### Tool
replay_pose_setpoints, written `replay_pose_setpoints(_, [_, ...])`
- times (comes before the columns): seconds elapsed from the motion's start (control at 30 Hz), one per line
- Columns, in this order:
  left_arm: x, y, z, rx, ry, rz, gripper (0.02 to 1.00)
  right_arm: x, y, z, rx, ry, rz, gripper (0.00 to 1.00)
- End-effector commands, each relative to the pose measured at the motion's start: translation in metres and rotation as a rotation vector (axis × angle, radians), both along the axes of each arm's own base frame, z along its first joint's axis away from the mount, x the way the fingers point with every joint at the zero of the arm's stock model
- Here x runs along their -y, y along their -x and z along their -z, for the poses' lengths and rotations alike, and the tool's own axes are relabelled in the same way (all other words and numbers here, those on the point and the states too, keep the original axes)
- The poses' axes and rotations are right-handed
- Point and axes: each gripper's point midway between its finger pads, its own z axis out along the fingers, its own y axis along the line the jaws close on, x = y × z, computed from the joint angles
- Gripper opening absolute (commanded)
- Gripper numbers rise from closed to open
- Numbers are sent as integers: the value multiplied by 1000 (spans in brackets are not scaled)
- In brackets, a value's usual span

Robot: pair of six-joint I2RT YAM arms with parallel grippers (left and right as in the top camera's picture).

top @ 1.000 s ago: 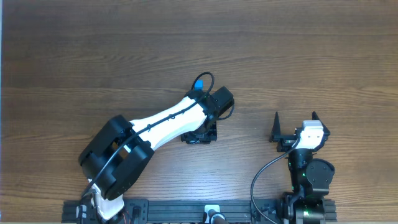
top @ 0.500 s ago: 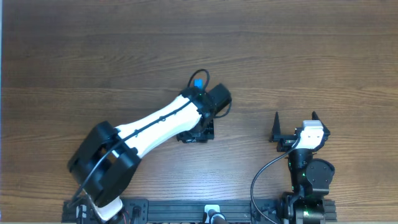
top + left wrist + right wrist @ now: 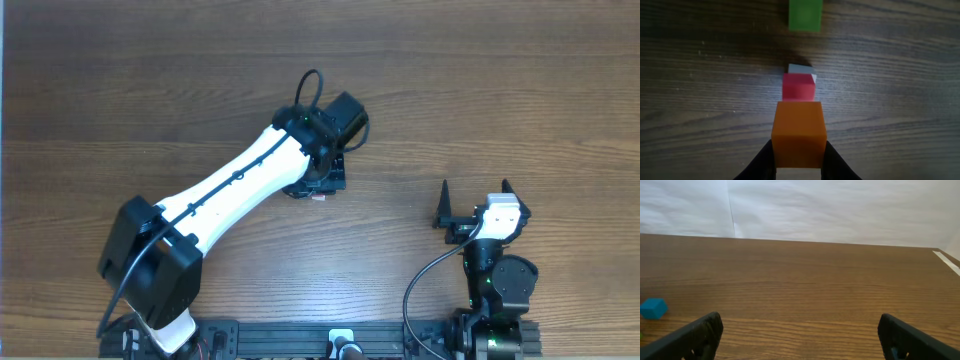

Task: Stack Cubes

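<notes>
The left gripper (image 3: 799, 156) pinched an orange cube (image 3: 799, 131) near the middle of the table (image 3: 120, 80), just by a red cube (image 3: 798, 88), a green cube (image 3: 805, 14) farther off. At the table's four o'clock, the right gripper (image 3: 474, 197) rested with fingers spread

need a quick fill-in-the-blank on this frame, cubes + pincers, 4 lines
1. The held cube in the left pincer is ____.
2. Beyond the red cube, the far cube on the table is ____.
3. The right pincer holds nothing; its jaws stand ____.
4. The lone cube seen from the right wrist is ____.
Missing words: orange; green; open; blue.
</notes>
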Motion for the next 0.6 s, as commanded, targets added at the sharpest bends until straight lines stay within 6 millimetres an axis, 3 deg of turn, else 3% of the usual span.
replay_pose_setpoints(0.03, [1, -13, -5, 27, 6, 11, 38, 2, 0, 1, 2, -6, 11, 993])
replay_pose_setpoints(0.6, [4, -4, 12, -65, 1, 12, 45, 2, 0, 1, 2, -6, 11, 991])
